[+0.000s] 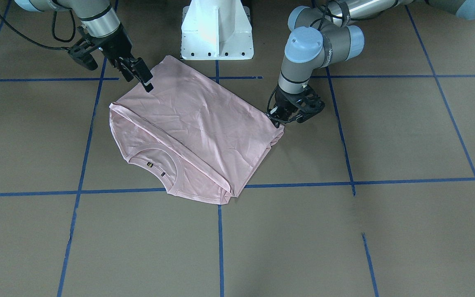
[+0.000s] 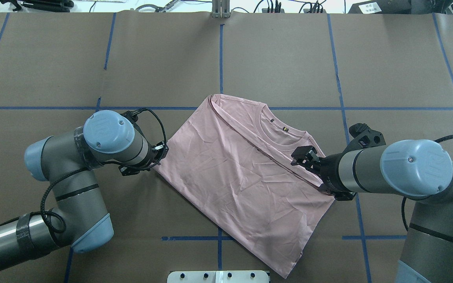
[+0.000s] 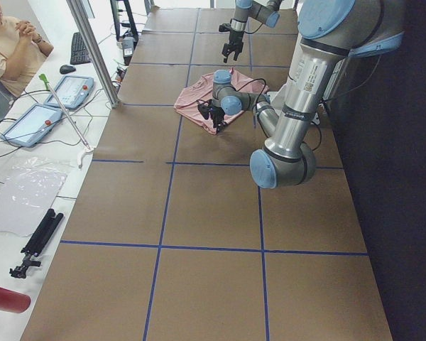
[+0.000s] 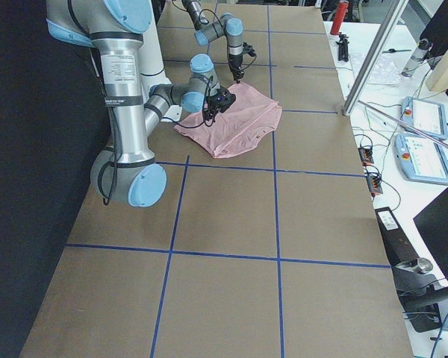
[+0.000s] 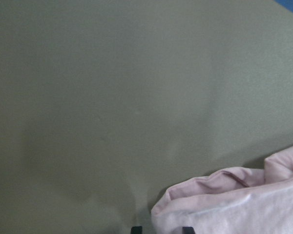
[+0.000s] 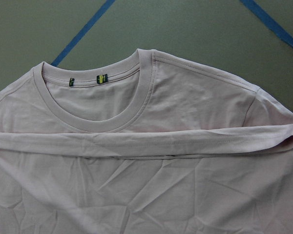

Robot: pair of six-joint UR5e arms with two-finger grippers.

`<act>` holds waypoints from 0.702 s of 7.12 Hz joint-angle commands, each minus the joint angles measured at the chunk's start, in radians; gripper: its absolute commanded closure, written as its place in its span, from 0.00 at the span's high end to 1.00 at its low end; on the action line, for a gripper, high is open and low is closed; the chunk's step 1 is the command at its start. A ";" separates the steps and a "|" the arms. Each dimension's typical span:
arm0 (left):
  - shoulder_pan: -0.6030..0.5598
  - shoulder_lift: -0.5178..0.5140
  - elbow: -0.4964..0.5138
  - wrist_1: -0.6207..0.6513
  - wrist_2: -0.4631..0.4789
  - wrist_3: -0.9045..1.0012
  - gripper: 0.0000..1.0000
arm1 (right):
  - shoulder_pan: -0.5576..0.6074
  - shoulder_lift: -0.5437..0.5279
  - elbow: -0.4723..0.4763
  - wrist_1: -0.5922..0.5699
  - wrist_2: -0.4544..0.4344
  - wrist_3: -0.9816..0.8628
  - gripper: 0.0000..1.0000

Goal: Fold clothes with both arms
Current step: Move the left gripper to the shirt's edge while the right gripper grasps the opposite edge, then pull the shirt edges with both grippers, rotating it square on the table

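Observation:
The pale pink T-shirt (image 1: 196, 128) (image 2: 242, 169) lies folded on the brown table with its plain side up. Its ribbed collar (image 2: 281, 129) (image 6: 97, 112) shows past a folded edge. My left gripper (image 1: 279, 119) (image 2: 160, 156) is low at one corner of the T-shirt. In the left wrist view bunched pink fabric (image 5: 244, 204) sits between its fingertips, but it is still part open around that corner. My right gripper (image 1: 146, 82) (image 2: 303, 155) hovers above the opposite edge near the collar, open and holding nothing. No print shows.
The white pedestal base (image 1: 217, 33) stands just behind the shirt. Blue tape lines (image 1: 220, 231) cross the table. A person (image 3: 7, 50) sits by a side bench with teach pendants (image 3: 71, 91) beyond the table's far edge.

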 commanded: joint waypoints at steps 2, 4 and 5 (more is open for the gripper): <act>0.002 0.001 0.011 -0.005 0.031 0.003 0.42 | 0.001 0.004 -0.011 0.002 0.000 0.000 1.00; 0.023 0.001 0.019 -0.006 0.028 0.003 0.42 | 0.001 0.004 -0.012 0.002 0.000 0.000 1.00; 0.024 -0.001 0.016 -0.006 0.029 0.003 0.39 | 0.001 0.005 -0.011 0.002 0.000 0.000 1.00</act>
